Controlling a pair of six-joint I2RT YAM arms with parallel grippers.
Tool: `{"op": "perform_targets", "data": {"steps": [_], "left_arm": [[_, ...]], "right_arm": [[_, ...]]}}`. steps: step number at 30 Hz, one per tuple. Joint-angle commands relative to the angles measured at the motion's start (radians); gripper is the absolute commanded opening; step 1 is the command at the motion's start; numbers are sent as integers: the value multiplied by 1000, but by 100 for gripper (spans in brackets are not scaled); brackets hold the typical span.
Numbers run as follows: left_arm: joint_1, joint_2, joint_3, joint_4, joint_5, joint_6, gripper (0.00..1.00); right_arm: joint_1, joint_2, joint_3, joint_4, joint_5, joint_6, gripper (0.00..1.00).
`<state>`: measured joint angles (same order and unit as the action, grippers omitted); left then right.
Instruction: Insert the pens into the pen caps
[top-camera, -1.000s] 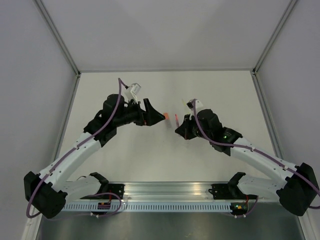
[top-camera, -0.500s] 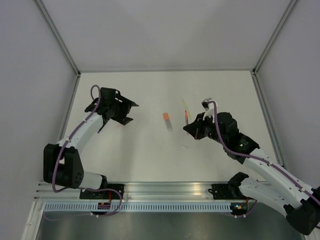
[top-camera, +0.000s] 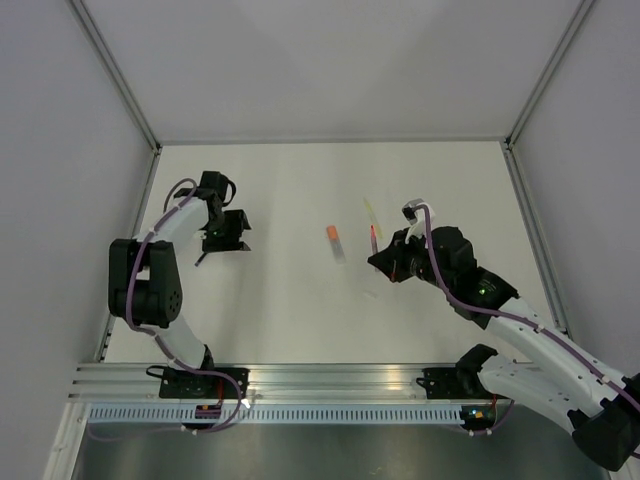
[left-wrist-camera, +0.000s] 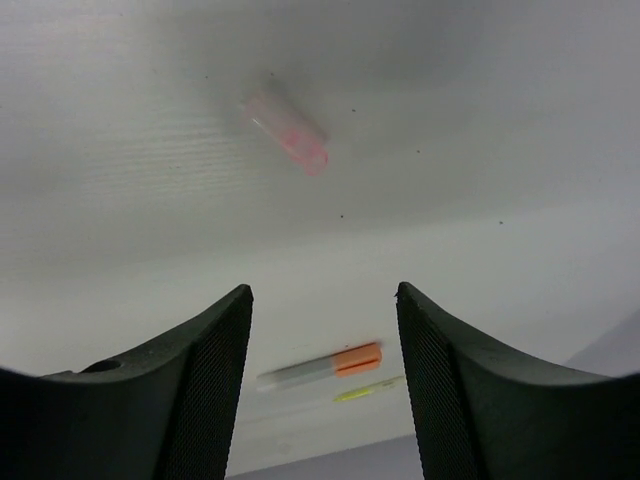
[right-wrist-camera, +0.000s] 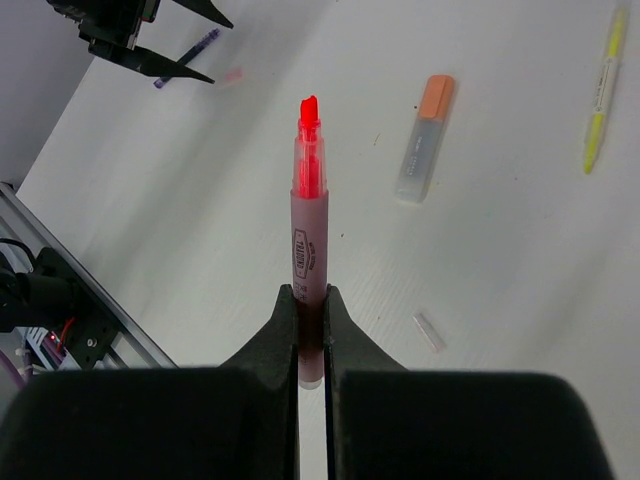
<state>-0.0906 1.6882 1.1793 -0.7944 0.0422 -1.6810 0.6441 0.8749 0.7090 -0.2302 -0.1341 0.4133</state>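
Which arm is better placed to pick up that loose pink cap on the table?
Left. The left gripper hangs open with the pink cap just ahead of its fingers, while the right gripper is shut on the uncapped pink pen.

1. On the pale barrel of the red-tipped pen (right-wrist-camera: 309, 225), a dark printed band (right-wrist-camera: 309, 262) is spotted, running lengthwise. Lettering is there, but it is too small to be read.
2. Over on the yellow pen (right-wrist-camera: 600, 88), faint dark marks are picked out along the barrel. No word can be made out.
3. The orange-capped pen (right-wrist-camera: 424, 140) is checked, and nothing on it can be read.
4. The pink cap (left-wrist-camera: 288, 133) is seen blurred in the left wrist view, with nothing legible on it.
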Motion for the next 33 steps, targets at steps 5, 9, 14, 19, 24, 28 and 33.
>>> {"op": "perform_targets", "data": {"steps": [5,9,14,19,24,28,33], "left_arm": [[20,93,92,-109,-84,-108,63],[35,134,105,-112,-108,-109,63],[37,162,109,-123,-148,-117,62],[37,197,112,-103,-160,-111,61],[37,214,112,-117,-166,-118,55],[37,225,109,-120,-171,-118,52],[37,232,106,-120,-182,-115,44]], "right_arm": [[0,-27,4,0,4,-24,0],[2,-31,4,2,2,-25,0],[0,-34,6,0,2,-30,0],[0,-36,4,0,1,-30,0],[0,-37,6,-1,-4,-31,0],[2,-43,6,-1,-6,-31,0],[0,-39,4,3,-15,-28,0]]}}
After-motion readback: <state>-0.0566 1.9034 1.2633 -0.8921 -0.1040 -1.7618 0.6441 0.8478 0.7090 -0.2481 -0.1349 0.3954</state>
